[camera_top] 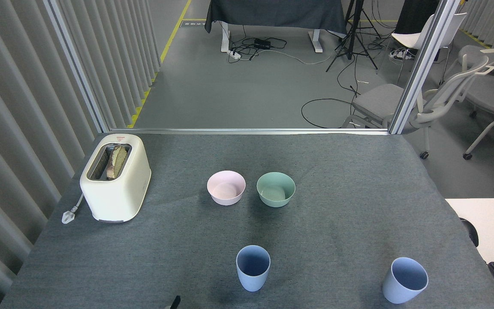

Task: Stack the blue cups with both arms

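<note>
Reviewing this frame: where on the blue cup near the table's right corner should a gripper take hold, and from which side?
Probably around the side wall of the right blue cup just below the rim, coming from the near right. It stands upright, mouth open, handleless, with bare table around it.

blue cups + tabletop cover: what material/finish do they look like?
Centre blue cup and right blue cup: probably matte plastic. The colour is even and pale, the walls are thin, and there are no sharp highlights, though coated composite can't be excluded. Table cover: looks like grey felt or low-pile fabric, with a fine speckled texture, no sheen, and faint brushed patches.
</note>
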`<control>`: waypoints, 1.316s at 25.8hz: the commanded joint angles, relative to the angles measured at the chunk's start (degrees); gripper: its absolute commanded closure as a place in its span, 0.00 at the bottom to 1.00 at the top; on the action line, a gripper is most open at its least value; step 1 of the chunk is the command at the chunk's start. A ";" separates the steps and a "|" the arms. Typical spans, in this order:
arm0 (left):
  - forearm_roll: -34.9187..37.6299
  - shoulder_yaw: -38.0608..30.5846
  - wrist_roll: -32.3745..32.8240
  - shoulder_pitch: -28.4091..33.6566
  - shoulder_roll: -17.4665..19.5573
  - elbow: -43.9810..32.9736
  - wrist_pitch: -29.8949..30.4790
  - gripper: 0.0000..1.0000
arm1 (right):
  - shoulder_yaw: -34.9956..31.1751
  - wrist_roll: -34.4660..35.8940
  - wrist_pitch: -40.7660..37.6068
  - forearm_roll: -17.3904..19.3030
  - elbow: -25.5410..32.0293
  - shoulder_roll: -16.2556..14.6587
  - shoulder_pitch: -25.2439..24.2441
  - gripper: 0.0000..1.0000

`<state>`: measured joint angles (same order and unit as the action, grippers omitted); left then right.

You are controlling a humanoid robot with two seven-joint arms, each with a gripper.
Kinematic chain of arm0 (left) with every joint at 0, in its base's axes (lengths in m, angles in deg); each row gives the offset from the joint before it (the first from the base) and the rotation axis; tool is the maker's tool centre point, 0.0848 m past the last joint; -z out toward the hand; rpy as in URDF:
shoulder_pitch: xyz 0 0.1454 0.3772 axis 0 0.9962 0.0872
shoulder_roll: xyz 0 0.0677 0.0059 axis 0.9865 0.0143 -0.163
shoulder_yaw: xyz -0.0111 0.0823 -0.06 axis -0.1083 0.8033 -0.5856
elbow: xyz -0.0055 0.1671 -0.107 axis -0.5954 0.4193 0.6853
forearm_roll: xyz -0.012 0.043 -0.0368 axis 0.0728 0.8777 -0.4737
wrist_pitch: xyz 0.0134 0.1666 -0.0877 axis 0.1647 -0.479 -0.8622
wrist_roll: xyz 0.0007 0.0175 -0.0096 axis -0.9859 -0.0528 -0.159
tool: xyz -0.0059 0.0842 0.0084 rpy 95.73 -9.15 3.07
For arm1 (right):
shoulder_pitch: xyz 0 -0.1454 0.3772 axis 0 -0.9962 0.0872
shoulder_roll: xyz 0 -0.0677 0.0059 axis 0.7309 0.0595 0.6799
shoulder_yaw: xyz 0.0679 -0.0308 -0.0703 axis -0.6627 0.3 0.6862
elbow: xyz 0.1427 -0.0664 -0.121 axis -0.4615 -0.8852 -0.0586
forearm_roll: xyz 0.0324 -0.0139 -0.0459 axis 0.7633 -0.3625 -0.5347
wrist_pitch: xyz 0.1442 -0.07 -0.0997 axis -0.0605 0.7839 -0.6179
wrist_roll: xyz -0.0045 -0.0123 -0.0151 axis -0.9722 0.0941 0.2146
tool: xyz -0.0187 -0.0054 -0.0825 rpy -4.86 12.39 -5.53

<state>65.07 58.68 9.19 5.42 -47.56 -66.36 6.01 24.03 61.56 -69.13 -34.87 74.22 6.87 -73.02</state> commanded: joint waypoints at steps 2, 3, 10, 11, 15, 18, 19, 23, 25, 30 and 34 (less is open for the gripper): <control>-0.02 -6.01 -0.06 6.17 2.02 -7.35 -0.39 0.00 | -2.70 -0.63 -0.27 0.32 0.00 -0.42 -0.08 0.00; -0.02 -7.07 -0.06 6.61 2.19 -8.05 -0.39 0.00 | -3.67 -0.63 -0.36 0.40 0.00 -0.42 -0.08 0.00; -2.22 -10.41 -0.06 6.79 2.19 -8.14 -0.30 0.00 | -7.80 -0.72 -1.33 0.40 -3.78 -0.77 3.44 0.00; -2.31 -10.41 -0.06 6.79 2.19 -8.14 -0.30 0.00 | -7.80 -0.89 -1.33 0.40 -4.93 -0.77 5.28 0.00; -2.48 -10.50 -0.06 6.96 2.28 -7.88 -0.39 0.00 | -7.71 -2.56 -0.98 0.32 -8.53 -0.86 9.24 0.00; -2.48 -10.50 -0.14 7.05 2.28 -7.88 -0.39 0.00 | -7.71 -3.09 -0.80 0.23 -9.50 -0.77 10.12 0.00; -2.48 -10.50 -0.06 7.05 2.28 -7.88 -0.39 0.00 | -7.71 -3.18 -0.54 0.23 -9.67 -0.77 10.21 0.00; -2.57 -10.50 -0.06 7.05 2.28 -7.79 -0.39 0.00 | -7.62 -3.35 0.78 0.14 -10.11 -0.95 11.44 0.00; -2.57 -10.41 -0.06 7.05 2.28 -7.70 -0.39 0.00 | -7.62 -3.35 1.04 0.05 -10.29 -1.04 12.05 0.00; -2.57 -10.41 -0.15 6.96 2.28 -7.70 -0.39 0.00 | -7.71 -3.35 1.22 0.14 -12.13 -1.04 14.51 0.00; -2.57 -10.41 -0.06 6.96 2.28 -7.61 -0.39 0.00 | -7.98 -3.35 1.22 0.32 -12.75 -1.04 15.92 0.00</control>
<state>62.50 48.28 9.07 12.41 -45.27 -74.01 5.61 16.19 58.13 -67.98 -34.66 62.09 5.82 -58.17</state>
